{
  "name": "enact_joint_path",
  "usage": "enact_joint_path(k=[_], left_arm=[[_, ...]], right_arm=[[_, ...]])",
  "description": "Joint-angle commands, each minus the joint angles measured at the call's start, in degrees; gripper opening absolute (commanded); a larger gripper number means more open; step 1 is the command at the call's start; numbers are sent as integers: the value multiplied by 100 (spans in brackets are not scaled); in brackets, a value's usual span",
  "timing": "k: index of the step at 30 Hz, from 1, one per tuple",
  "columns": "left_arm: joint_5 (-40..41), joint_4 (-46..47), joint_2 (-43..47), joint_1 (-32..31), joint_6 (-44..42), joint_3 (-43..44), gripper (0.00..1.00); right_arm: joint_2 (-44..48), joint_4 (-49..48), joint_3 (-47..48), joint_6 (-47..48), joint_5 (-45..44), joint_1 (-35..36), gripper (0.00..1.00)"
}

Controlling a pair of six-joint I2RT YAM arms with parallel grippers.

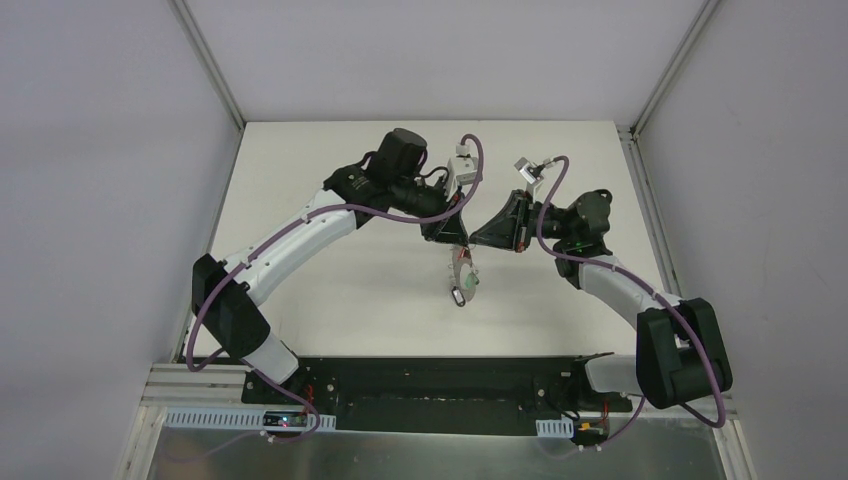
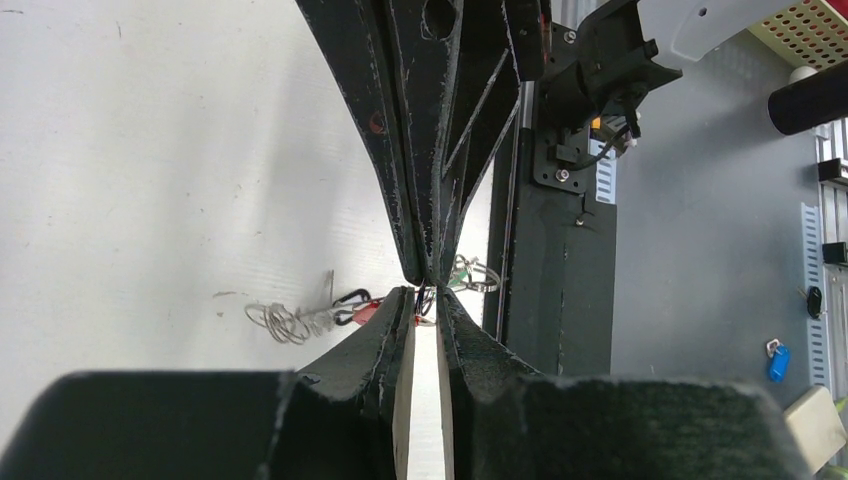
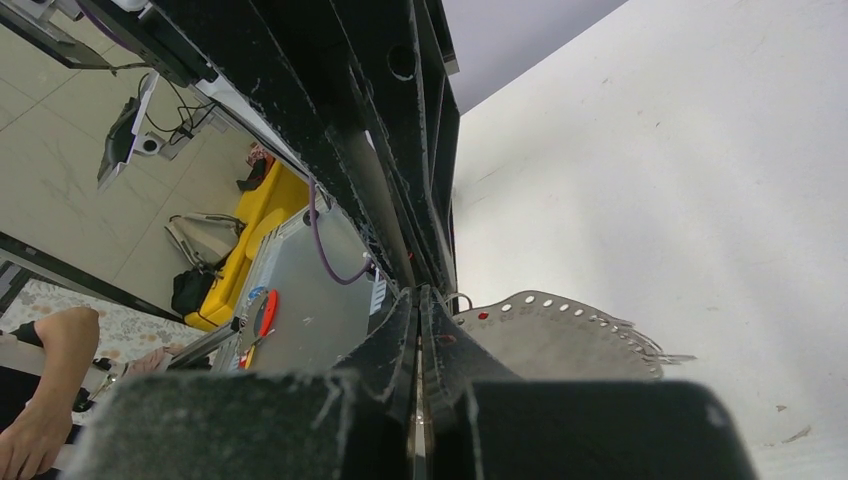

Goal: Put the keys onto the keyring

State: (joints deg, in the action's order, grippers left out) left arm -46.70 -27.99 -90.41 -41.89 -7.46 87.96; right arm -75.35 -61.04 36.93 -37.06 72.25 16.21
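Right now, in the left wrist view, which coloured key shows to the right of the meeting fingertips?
The green-headed key, just right of them; the red-headed key is on the left, beside a wire coil.

A white table (image 1: 330, 300) stands between grey walls (image 1: 100, 150), a black plate (image 1: 430, 385) along its near edge, a blue tag (image 2: 779, 362) beyond.

No legible text, brand, number or sign in any view. Blue tag (image 2: 779, 362), far right of left gripper (image 2: 425, 295): markings too small to read.
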Motion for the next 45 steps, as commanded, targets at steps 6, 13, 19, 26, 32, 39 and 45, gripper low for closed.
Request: enact_joint_path(k=[6,13,19,26,32,39,45], left_arm=[[-293,160,216,32,-116,-234,17],[-330,261,218,33,-46,-214,11],[-356,293,173,32,21,-125,0],[88,-400,120,27,0,342,0],[700,-1695,-148,-69,-253,1091,0],[945,-2632,-529,-273,-155,1713,0],[576,-2388,-444,-274,-157,1594,0]], right_arm=[[26,-383,157,-66,-53,-68,0],[37,-383,155,-75,-62,-82,0],[33,-374,153,-73,-62,-80,0],[54,-148,166,243,34,-91,3],[375,1097,311,1414,136,-58,17],[661,2307,525,2440,112,183,38],[713,2315,526,2496,168,248,48]])
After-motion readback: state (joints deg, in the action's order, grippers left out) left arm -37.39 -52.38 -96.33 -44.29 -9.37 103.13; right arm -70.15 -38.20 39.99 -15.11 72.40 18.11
